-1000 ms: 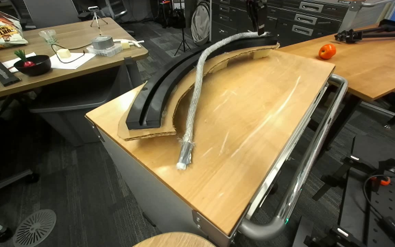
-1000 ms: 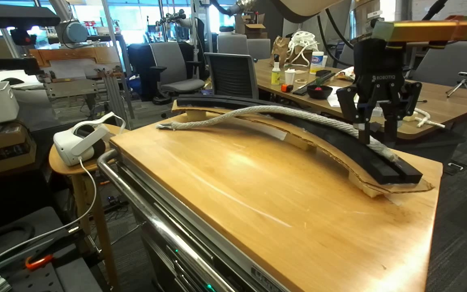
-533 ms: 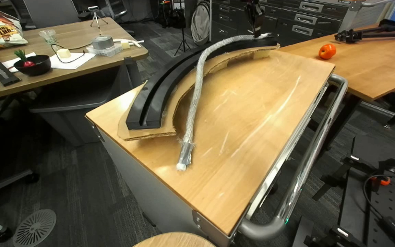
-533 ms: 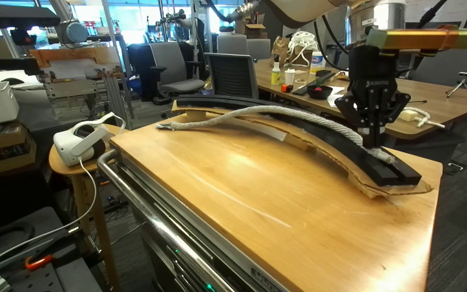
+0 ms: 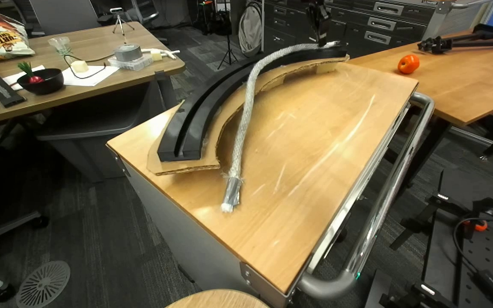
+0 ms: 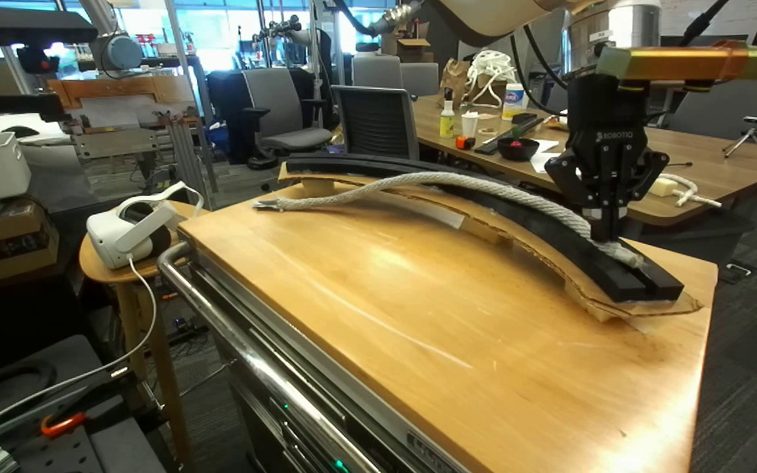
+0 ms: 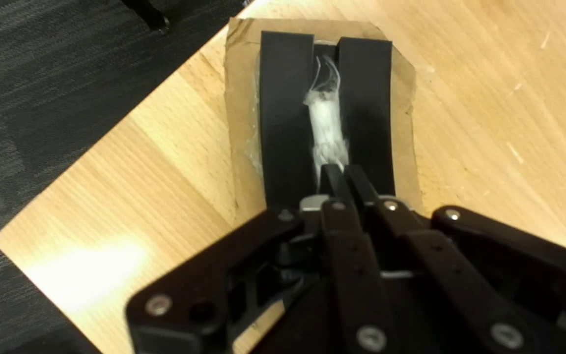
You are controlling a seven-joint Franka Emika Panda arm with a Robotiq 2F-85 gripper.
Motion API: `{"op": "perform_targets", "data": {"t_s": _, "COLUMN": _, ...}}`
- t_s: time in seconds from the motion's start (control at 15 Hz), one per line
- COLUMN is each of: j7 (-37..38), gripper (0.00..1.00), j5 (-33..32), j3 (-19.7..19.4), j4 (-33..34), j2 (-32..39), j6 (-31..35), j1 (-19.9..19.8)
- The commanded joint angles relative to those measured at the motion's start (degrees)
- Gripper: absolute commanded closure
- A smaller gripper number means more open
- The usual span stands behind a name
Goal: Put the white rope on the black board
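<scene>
Three views share the end effector [image 6: 606,238]
Both exterior views look down across the worktop [image 5: 310,132] towards it from different ends; the wrist view, closest, looks down past it.

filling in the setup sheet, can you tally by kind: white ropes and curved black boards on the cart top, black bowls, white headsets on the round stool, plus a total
white rope: 1
black board: 1
black bowl: 1 (same one in both exterior views)
white headset: 1
total: 4

White rope [image 7: 327,120] on black board [image 7: 288,113]
</scene>
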Motion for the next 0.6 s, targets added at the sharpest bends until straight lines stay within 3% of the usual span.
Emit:
{"op": "perform_targets", "data": {"t_s": 0.0, "j7": -0.3, "gripper": 0.98, "j5": -0.3, "j3": -0.4, "j4": -1.6, "j2": -1.2, "j6": -0.2, "j1": -0.3}}
{"op": "perform_targets", "data": {"t_s": 0.47, "j7": -0.2, "gripper": 0.98, "j5": 0.5, "j3": -0.8, "j4": -2.2, "j2": -1.4, "j6": -0.5, "j1": -1.7}}
{"op": "perform_targets", "data": {"t_s": 0.53, "j7": -0.6, "gripper": 0.92, "j5": 0.9, "j3": -0.5, "j4": -2.2, "j2": -1.6, "j6": -0.7, "j1": -1.9}}
